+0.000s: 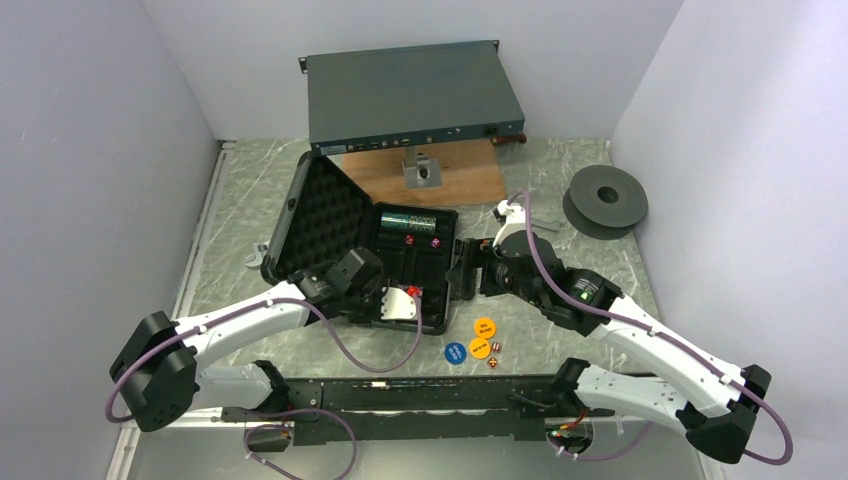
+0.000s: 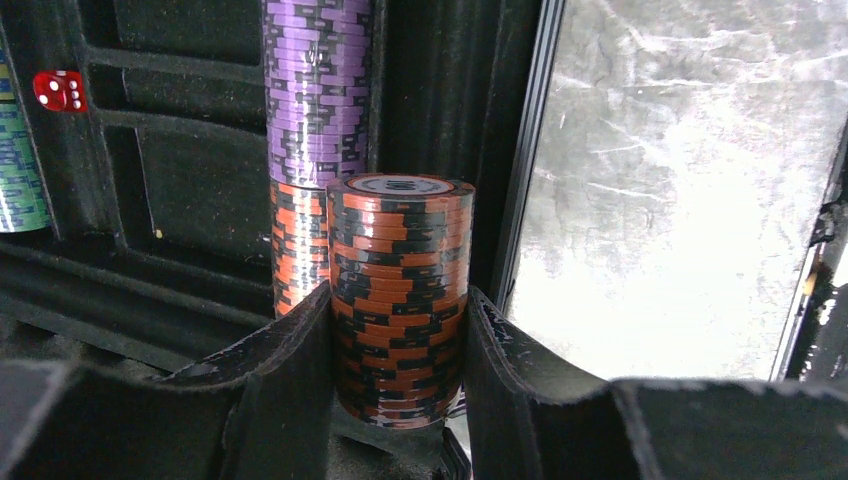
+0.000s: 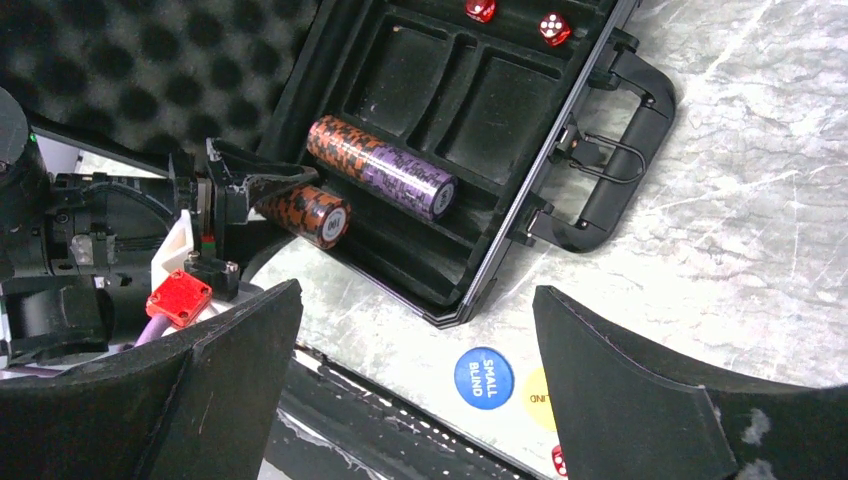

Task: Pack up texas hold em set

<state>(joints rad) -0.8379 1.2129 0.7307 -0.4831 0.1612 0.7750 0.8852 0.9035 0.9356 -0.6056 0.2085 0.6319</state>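
The black case (image 1: 318, 215) lies open, foam lid up. My left gripper (image 2: 400, 300) is shut on a stack of orange-and-black chips (image 2: 400, 290) and holds it over the case's near edge, beside the purple-and-orange chip row (image 2: 315, 150) lying in a slot. The right wrist view shows that held stack (image 3: 308, 213) and row (image 3: 385, 170). Green chips (image 1: 408, 219) and two red dice (image 1: 420, 242) sit in the tray. My right gripper (image 3: 415, 300) is open and empty, above the table by the case handle (image 3: 620, 170). A blue small-blind button (image 3: 484, 378) lies below it.
Orange and yellow buttons (image 1: 483, 336) and two small dice (image 1: 494, 356) lie on the table near the blue button (image 1: 455, 352). A rack-mount unit (image 1: 415, 95), a wooden board (image 1: 450, 180) and a grey spool (image 1: 605, 200) stand at the back.
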